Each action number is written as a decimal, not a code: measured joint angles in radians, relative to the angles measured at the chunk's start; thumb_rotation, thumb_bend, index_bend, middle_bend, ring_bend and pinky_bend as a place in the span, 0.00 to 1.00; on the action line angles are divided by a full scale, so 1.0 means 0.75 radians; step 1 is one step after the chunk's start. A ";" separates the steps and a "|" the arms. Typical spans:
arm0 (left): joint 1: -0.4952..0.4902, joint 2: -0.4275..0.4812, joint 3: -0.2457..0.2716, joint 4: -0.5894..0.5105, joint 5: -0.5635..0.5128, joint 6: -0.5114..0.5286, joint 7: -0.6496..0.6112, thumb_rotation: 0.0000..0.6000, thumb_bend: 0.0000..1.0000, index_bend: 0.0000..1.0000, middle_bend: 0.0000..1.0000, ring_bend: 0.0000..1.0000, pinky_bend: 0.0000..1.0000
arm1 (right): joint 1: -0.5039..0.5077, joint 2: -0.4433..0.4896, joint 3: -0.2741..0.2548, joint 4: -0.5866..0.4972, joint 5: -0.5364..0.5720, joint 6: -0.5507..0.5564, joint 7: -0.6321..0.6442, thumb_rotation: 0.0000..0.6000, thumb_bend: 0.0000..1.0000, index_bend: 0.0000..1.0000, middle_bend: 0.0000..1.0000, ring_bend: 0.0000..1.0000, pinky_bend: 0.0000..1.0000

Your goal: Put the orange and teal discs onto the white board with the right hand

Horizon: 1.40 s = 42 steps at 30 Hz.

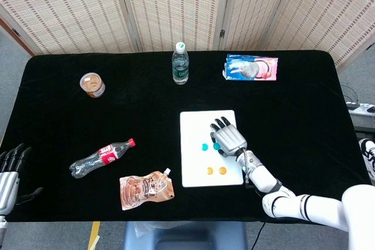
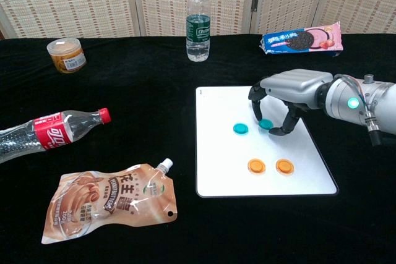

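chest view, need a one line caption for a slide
Right hand holds a teal disc over the white board, beside one teal and two orange discs.

A lab: black-draped table (image 1: 293, 92) backed by woven folding screens (image 1: 176, 4).

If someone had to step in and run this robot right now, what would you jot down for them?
Right robot hand: over the board, pinching a teal disc just above it or touching it; not let go.
Left robot hand: open, idle at the table's near-left edge.
Done: one teal disc and two orange discs lie on the board.
Left: set down the held disc, release, withdraw. No other loose discs in view.
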 measured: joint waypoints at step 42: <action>-0.045 -0.019 -0.036 -0.041 0.026 0.007 0.030 1.00 0.16 0.00 0.00 0.00 0.00 | -0.733 0.575 -0.212 -0.300 -0.606 0.929 0.691 1.00 0.40 0.00 0.00 0.00 0.00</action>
